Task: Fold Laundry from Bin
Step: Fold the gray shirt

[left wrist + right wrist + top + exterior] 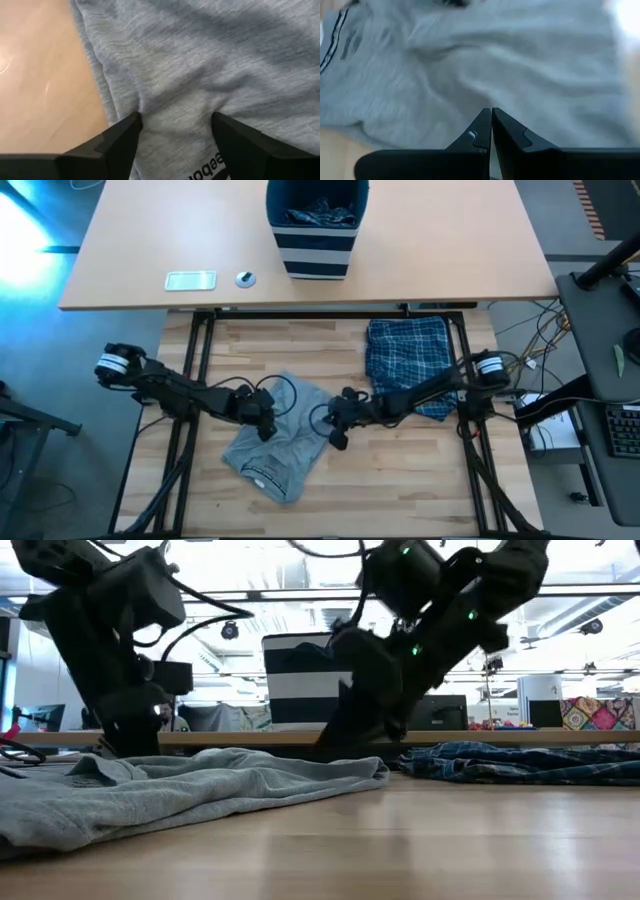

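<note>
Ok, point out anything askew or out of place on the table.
The grey T-shirt lies crumpled and skewed on the wooden table, not squared up. The left gripper has open fingers over it; the right gripper is shut at its edge. The plaid garment lies fairly flat. Nothing spilled or damaged.
</note>
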Controlling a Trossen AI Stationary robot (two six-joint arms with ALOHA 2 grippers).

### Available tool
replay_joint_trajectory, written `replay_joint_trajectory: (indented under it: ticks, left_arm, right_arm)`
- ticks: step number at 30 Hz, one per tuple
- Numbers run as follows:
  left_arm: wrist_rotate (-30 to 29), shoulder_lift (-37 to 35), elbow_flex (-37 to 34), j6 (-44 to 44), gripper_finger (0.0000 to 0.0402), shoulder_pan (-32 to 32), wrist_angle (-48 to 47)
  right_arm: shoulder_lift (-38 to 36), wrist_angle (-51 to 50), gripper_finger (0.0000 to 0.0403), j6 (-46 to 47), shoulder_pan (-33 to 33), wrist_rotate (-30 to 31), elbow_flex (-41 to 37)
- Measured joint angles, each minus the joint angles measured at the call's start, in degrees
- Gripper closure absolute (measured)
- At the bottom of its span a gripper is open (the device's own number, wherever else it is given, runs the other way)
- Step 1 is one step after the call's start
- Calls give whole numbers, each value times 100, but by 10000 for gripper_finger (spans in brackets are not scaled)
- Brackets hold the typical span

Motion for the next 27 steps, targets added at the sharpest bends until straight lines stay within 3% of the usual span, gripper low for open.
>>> replay_joint_trajectory:
  ticks: [4,7,13,20,23,27]
  left_arm:
    - [3,-109,48,-105,170,7,-297]
    - [72,-317,200,-83,171,9,-1201]
    - [28,-993,548,-139,171,9,-2488]
    - [-27,-1283,734,249,171,59,-433]
    - [-20,-963,652,565,171,161,271]
    - [-18,-298,394,699,171,353,311]
  right_arm:
    - [342,-831,392,42,-2,-101,314]
    - [327,-1707,392,-8,-24,-4,443]
    - [-171,-2487,392,-256,-87,-36,402]
    - [-593,-1702,392,-156,-73,-192,575]
    - [-440,-1275,392,-135,-18,-207,558]
    - [-114,-876,392,-4,131,-370,565]
